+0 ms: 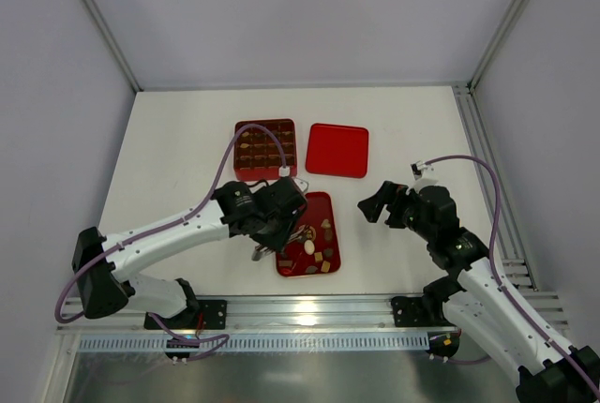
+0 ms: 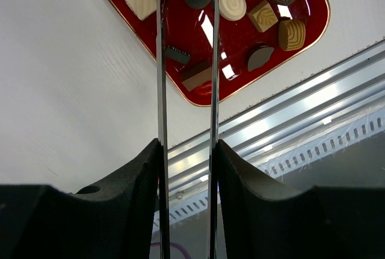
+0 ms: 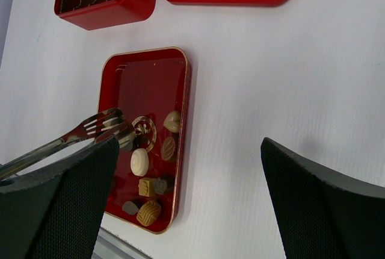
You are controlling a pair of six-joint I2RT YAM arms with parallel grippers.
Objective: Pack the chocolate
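While some cells of the red grid box [image 1: 265, 148] already look filled, the chocolate [image 2: 231, 1] left to pack lies on the red tray [image 2: 186, 30]. The bites are cream, tan and dark, some square, round or ribbed. The left pincer [image 2: 187, 147] clamps metal tongs [image 2: 161, 90] over them. The right pincer [image 3: 189, 150] gapes empty nearby, and the lid [image 1: 337, 150] lies off beside the box.
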